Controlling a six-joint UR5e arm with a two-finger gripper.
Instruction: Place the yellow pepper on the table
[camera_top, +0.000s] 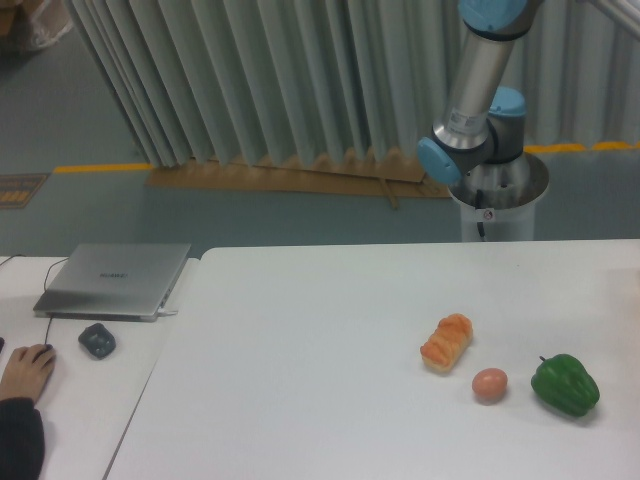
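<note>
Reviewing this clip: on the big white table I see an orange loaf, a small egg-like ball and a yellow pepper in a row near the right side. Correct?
Not quite: the pepper is green, not yellow; no yellow pepper shows in the camera view. The orange loaf and the small egg-like ball do sit beside it on the white table.

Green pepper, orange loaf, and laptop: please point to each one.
green pepper (565, 385), fixed camera, middle of its body
orange loaf (446, 342), fixed camera, centre of its top
laptop (115, 279), fixed camera, middle of closed lid

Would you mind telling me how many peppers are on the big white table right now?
1. A green pepper sits near the table's right edge, right of the egg and the bread. No yellow pepper shows; it may be out of frame.
</note>
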